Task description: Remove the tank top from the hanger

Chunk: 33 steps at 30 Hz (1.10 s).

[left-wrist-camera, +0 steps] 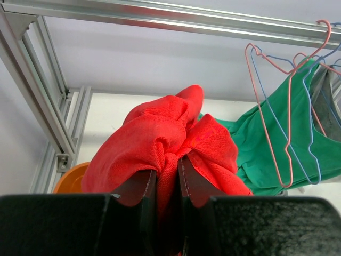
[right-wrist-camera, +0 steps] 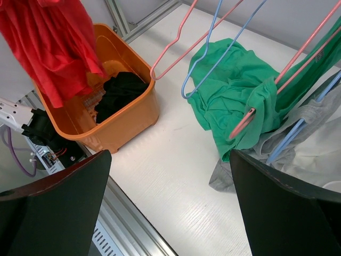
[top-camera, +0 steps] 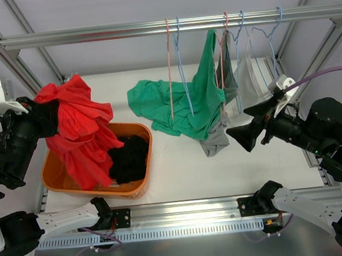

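A: White tabletop (top-camera: 180, 158) under a metal rail (top-camera: 147, 27). Over on the left, the left claw (left-wrist-camera: 167, 178) is clamped tight on the red tank top (top-camera: 78, 126), with cloth bunched between both fingers (left-wrist-camera: 137, 189).

B: And that top is clear of every hanger! It dangles from the claw over the orange tub (top-camera: 144, 171), where a black garment (top-camera: 131, 157) lies inside.

A: Up at the rail, a bare pink hanger (right-wrist-camera: 153, 73) and a bare blue hanger (right-wrist-camera: 184, 89) hang side by side.

B: Just right of them, a green top (top-camera: 202, 100) droops from a second pink hanger (right-wrist-camera: 241, 124), one end spilled onto the table. Grey cloth (top-camera: 215, 143) and white cloth (top-camera: 252, 88) hang beside it.

A: And the right claw (right-wrist-camera: 170, 154)?

B: Fingers spread wide, gripping nothing. It hovers close to the grey hem. Whether it touches, I can't tell.
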{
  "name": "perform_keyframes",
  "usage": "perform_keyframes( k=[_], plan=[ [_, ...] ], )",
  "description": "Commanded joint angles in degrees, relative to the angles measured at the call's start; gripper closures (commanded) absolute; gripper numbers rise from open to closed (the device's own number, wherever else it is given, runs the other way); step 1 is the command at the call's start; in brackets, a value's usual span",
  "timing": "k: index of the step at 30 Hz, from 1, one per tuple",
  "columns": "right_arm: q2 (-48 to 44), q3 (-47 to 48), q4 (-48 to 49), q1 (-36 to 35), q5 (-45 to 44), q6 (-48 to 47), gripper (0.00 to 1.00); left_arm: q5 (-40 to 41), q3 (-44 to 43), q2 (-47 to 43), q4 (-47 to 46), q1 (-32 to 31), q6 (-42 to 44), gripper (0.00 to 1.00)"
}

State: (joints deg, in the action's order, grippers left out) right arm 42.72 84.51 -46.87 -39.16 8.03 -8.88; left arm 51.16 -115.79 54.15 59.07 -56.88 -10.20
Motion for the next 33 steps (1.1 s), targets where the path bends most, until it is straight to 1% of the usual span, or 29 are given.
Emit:
perform_keyframes(
  k=[1,2,4,5,7,8,9,10,11,12,13,14,15,16,17,19,21,22,23,24,25,26,27,28,29,30,32,33],
  plan=[
    [0.8,0.0,2.7,-0.1,-0.7,-0.8,0.01,1.7,-0.8,-0.8,-2.4,0.7,3.1,1.0],
    [0.7,-0.3,2.7,-0.1,-0.6,-0.7,0.0,2.0,0.5,-1.2,-2.5,0.7,1.9,1.0],
    [0.6,-0.9,3.3,-0.1,-0.3,-0.3,0.01,2.2,6.7,-2.6,-2.5,0.7,-0.8,1.0],
    [0.6,-1.5,3.6,0.0,-0.3,-0.1,0.0,2.4,11.5,-2.8,-2.5,0.7,-2.0,1.0],
    [1.2,-1.6,4.1,-0.1,-1.2,0.3,0.01,1.7,16.5,-3.4,-2.6,0.7,-5.3,1.0],
    [1.5,-1.5,4.1,-0.1,-2.0,1.1,0.01,1.4,21.3,-3.5,-2.6,0.7,-9.1,1.0],
    [1.8,-1.0,4.1,-0.1,-3.9,1.5,0.01,1.3,23.6,-3.6,-2.6,0.7,-11.3,1.0],
    [2.0,-0.6,4.2,0.0,-4.6,1.7,0.0,1.6,26.0,-3.5,-2.6,0.7,-15.0,0.98],
    [2.6,0.0,4.2,-0.1,-5.6,2.3,0.01,2.1,30.6,-3.4,-2.6,0.9,-16.6,0.95],
    [2.9,1.5,4.2,0.0,-7.4,2.5,0.01,2.6,32.7,-2.5,-2.8,1.2,-18.2,0.93],
    [3.2,2.5,4.2,-0.1,-7.7,2.6,0.0,2.2,34.6,-1.8,-2.8,2.0,-20.5,0.92],
    [3.9,3.5,3.9,-0.1,-9.9,2.6,0.01,0.8,37.1,-1.1,-2.8,3.3,-21.4,0.93],
    [4.5,4.5,3.6,-0.1,-12.1,2.4,0.01,-0.6,38.3,0.5,-2.7,6.7,-22.2,0.93],
    [5.1,6.9,3.2,-0.1,-13.5,1.9,0.01,-2.2,39.6,1.0,-2.8,8.6,-24.2,0.93],
    [6.7,8.1,1.7,-0.1,-15.1,1.7,0.01,-4.8,42.3,1.3,-2.8,10.5,-25.2,0.89],
    [8.8,11.4,0.1,0.0,-19.6,0.4,0.01,-6.9,44.8,1.3,-2.9,15.0,-27.4,0.81],
    [11.6,12.3,-1.4,0.2,-22.9,-0.1,0.0,-8.0,47.4,0.8,-2.9,16.3,-27.9,0.48],
    [12.6,13.0,-1.7,1.2,-23.1,-0.3,0.01,-8.3,47.8,0.7,-2.8,16.8,-28.0,0.28],
    [13.5,13.4,-2.8,2.1,-23.0,-0.3,0.01,-9.9,47.8,0.5,-2.8,17.1,-27.6,0.05],
    [15.7,14.0,-3.4,3.4,-22.0,-0.3,0.01,-10.9,47.3,0.3,-2.8,17.1,-26.8,0.01],
    [16.7,14.5,-3.8,7.7,-20.7,-0.2,0.01,-12.1,46.5,0.0,-2.7,17.2,-24.7,0.01],
    [17.7,15.5,-4.4,10.3,-18.5,0.0,0.01,-13.7,44.5,-0.1,-2.6,17.2,-23.4,0.01],
    [18.5,15.8,-4.5,12.9,-14.3,0.2,0.01,-17.2,43.5,-1.0,-2.6,17.2,-22.2,0.01],
    [19.8,16.1,-4.5,16.4,-12.6,-0.2,0.01,-19.4,41.1,-1.7,-2.6,17.1,-19.6,0.01],
    [20.6,17.4,-5.1,17.4,-11.2,-0.5,0.01,-21.7,39.9,-2.4,-2.7,17.2,-18.4,0.01],
    [21.3,18.3,-5.6,18.7,-9.9,-0.8,0.0,-25.9,38.9,-3.9,-2.9,17.1,-17.1,0.01],
    [23.6,19.9,-6.7,19.1,-9.6,-1.1,0.0,-30.1,37.0,-5.1,-3.3,17.1,-13.6,0.01],
    [25.0,20.9,-6.7,19.1,-9.4,-1.3,0.01,-34.4,37.0,-6.5,-4.7,17.1,-11.5,0.01]
  ],
)
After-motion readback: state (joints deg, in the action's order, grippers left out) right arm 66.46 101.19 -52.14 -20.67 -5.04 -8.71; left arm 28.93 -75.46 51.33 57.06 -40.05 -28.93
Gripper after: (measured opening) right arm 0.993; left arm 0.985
